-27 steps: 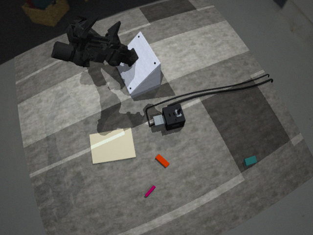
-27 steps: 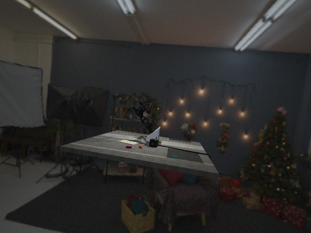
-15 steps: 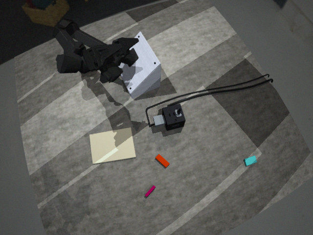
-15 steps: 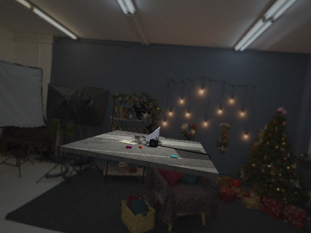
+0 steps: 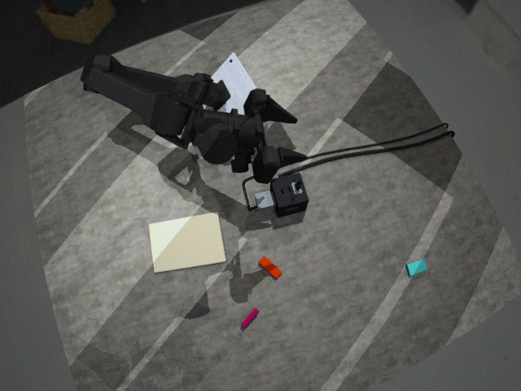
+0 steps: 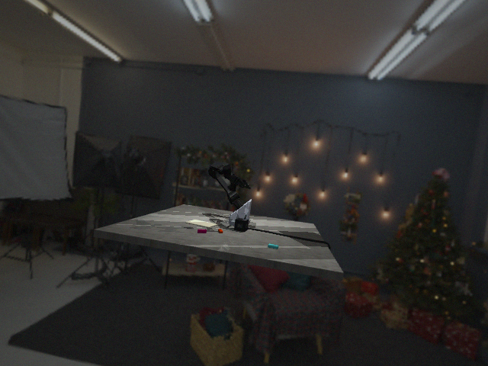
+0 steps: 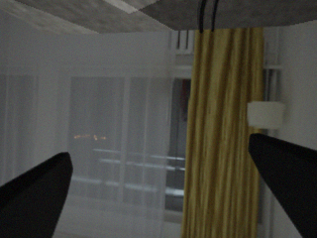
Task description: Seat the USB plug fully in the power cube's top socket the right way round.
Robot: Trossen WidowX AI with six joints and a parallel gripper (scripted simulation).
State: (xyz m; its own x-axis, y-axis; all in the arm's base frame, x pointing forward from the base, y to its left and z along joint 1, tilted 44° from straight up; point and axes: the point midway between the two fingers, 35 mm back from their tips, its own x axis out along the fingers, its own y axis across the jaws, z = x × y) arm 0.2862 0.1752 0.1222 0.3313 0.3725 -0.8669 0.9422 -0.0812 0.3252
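Table point(image 5: 378, 294) with a grey striped top carries everything, and the black arm point(image 5: 142, 98) stretches across its upper part from the top view's left, partly covering a white wedge block point(image 5: 235, 80). The gripper point(image 5: 283, 134) hangs above the table with its jaws spread almost as wide as they go and nothing between them; one fingertip sits just above the cube's back edge, the other well apart over bare table past the wedge's right side. A cream sheet point(image 5: 187, 242) lies flat in front of the arm. The black cube point(image 5: 289, 194) stands near the table's middle with a grey plug block point(image 5: 263, 200) against its left side and two black cables point(image 5: 378, 147) running off to the right. An orange block point(image 5: 269, 267), a teal block point(image 5: 416, 267) and a pink stick point(image 5: 250, 318) lie apart nearer the front. The small pale plug point(image 5: 298, 187) stands in the socket on the cube's top face, untouched
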